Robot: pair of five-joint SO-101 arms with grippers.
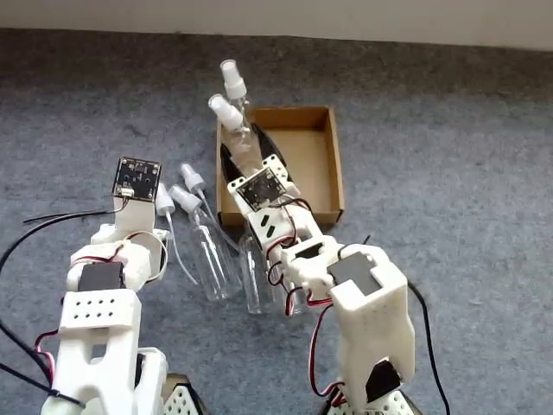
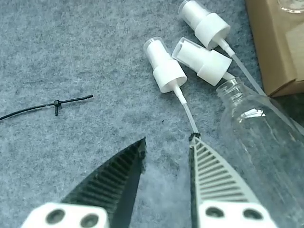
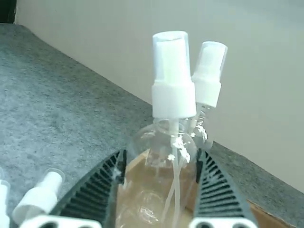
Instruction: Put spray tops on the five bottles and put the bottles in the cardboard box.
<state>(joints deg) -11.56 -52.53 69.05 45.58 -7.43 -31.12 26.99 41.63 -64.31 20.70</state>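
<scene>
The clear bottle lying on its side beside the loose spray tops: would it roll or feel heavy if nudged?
The clear bottle looks empty, so it is probably light. Its round body lies sideways, so a nudge may roll it, though the fuzzy carpet should slow it.

Left arm sat back on its side, wrist tipped downward, left gripper hanging with its jaws spread apart. Right arm was stretched forward, and the right gripper clamped a bottle, a finger on each side.
</scene>
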